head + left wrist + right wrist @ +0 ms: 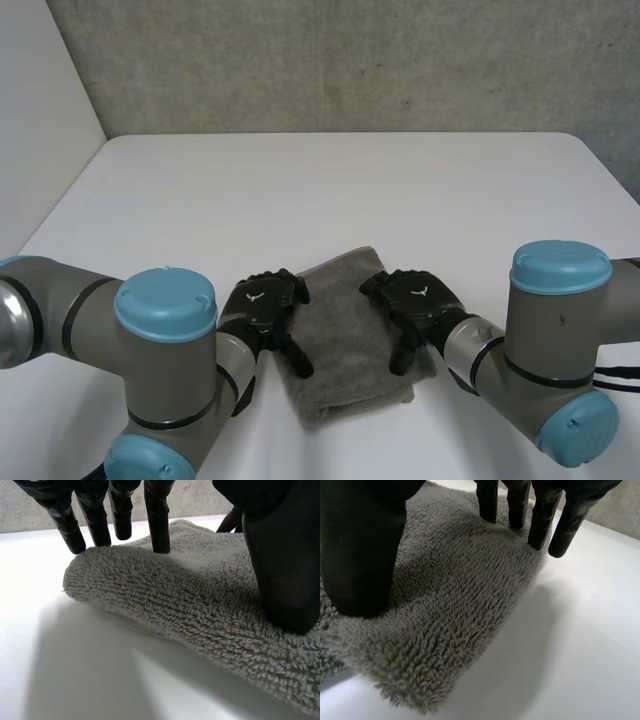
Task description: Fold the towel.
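Grey towel (345, 335) lies folded at lower centre of the frame, on the white table (330, 190). Left hand (265, 305) is on its left edge, right hand (415, 300) on its right edge. Each hand's fingers (157, 525) are straight and slightly spread, with tips and thumb pressing on the pile.

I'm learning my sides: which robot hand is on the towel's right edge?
The right robot hand, with its fingertips along that edge; the left robot hand presses the opposite edge of the towel.
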{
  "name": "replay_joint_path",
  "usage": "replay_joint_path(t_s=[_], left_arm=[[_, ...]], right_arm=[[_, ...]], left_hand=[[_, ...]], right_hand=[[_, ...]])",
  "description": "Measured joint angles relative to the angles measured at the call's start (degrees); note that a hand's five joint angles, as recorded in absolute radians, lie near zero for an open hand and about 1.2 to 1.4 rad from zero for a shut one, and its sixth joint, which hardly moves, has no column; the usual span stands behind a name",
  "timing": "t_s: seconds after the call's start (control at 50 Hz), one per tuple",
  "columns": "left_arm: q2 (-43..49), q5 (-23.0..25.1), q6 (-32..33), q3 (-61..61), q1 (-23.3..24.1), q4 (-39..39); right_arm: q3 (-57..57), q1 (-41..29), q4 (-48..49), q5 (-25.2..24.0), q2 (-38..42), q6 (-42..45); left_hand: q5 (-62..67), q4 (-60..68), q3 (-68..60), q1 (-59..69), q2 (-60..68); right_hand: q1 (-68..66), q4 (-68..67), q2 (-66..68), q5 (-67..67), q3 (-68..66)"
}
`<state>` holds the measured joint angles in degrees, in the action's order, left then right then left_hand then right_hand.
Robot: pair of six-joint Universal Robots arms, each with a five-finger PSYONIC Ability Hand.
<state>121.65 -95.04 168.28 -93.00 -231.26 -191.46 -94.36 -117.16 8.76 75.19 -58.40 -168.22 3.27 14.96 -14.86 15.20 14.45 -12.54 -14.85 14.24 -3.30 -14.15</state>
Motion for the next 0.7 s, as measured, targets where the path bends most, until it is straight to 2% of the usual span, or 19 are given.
replay_joint_path(t_s=[0.14, 0.2, 0.34, 0.44, 0.58, 0.7], left_arm=[[-0.4, 0.1, 0.1, 0.8, -0.2, 0.3], [-2.0, 0.1, 0.2, 1.7, -0.4, 1.3], [-9.0, 0.1, 0.2, 7.9, -1.3, 9.2], [-13.9, 0.0, 0.2, 14.3, -3.0, 17.0], [-20.5, -0.1, 0.2, 22.1, -6.2, 28.3], [-23.5, -1.3, 0.2, 22.3, -7.0, 30.9]], right_arm=[[0.2, -0.2, -0.3, -1.0, -2.2, 0.1], [0.5, -0.4, -1.1, -1.0, -5.2, 0.0], [5.4, -0.4, -6.6, 0.4, -16.8, -1.9], [10.1, 0.1, -9.9, 4.2, -22.5, -4.7], [14.1, 1.3, -13.1, 16.7, -26.9, -7.2], [14.3, 1.2, -14.8, 20.0, -28.1, -7.0]], left_hand=[[-0.1, 0.0, 0.0, 0.0, 0.0], [-0.1, 0.0, 0.0, 0.0, 0.0], [-0.1, -0.3, 0.2, 0.0, -0.2], [-0.1, -0.3, 0.2, 0.0, -0.2], [-0.1, -0.3, 0.2, -0.3, -0.3], [-0.1, -0.3, 0.2, -0.3, -0.3]], right_hand=[[0.0, 0.0, 0.0, 0.0, 0.0], [0.0, 0.0, 0.0, 0.0, 0.0], [0.0, 0.0, 0.0, 0.0, 0.0], [0.0, 0.0, 0.0, 0.0, 0.0], [0.0, 0.0, 0.0, 0.0, 0.3], [0.0, 0.0, 0.0, 0.0, 0.3]])
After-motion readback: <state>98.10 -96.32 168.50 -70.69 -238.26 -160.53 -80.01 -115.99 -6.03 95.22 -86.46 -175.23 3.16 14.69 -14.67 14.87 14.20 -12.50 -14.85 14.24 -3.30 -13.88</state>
